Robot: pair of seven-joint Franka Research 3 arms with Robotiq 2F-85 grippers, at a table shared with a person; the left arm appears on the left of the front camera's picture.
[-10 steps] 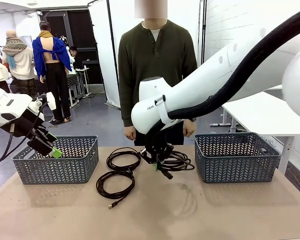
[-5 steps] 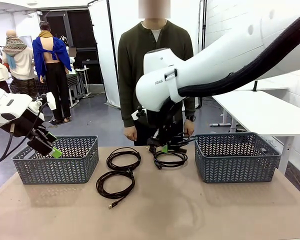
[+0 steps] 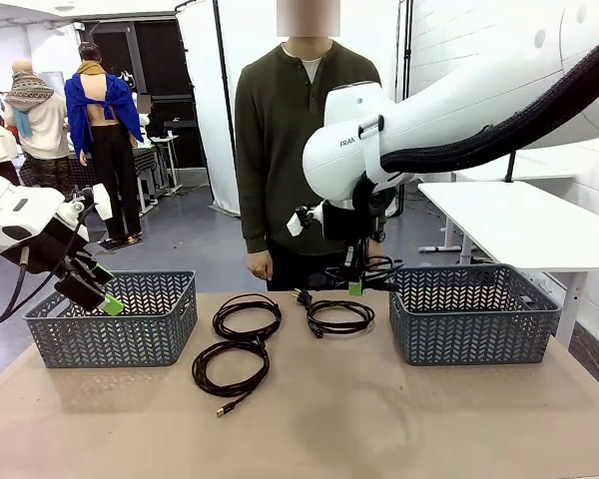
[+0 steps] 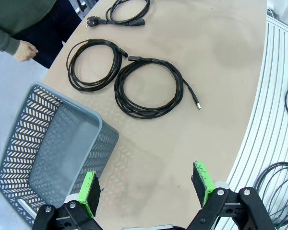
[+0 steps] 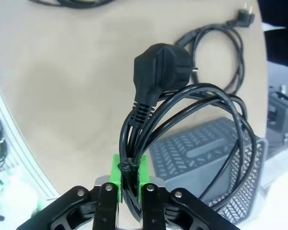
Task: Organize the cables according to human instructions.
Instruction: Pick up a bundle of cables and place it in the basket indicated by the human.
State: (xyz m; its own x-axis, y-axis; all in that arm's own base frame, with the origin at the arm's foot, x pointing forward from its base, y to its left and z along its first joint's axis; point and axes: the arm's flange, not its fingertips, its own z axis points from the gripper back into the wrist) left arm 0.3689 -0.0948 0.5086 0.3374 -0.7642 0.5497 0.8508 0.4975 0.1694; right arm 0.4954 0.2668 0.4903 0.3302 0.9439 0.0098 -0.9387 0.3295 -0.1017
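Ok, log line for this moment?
right pincer: shut on plug cable, lifted beside right basket | left pincer: open, empty, by left basket | table: three coiled cables | person: standing opposite

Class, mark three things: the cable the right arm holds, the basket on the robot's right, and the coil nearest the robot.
held cable (image 5: 158,72): right wrist view, plug head.
right basket (image 3: 469,329): front view, front wall.
nearest coil (image 4: 118,88): left wrist view, loop's edge.

A robotics lab: partition screen (image 3: 202,100), white worktable (image 3: 529,225), bare floor (image 3: 185,239).
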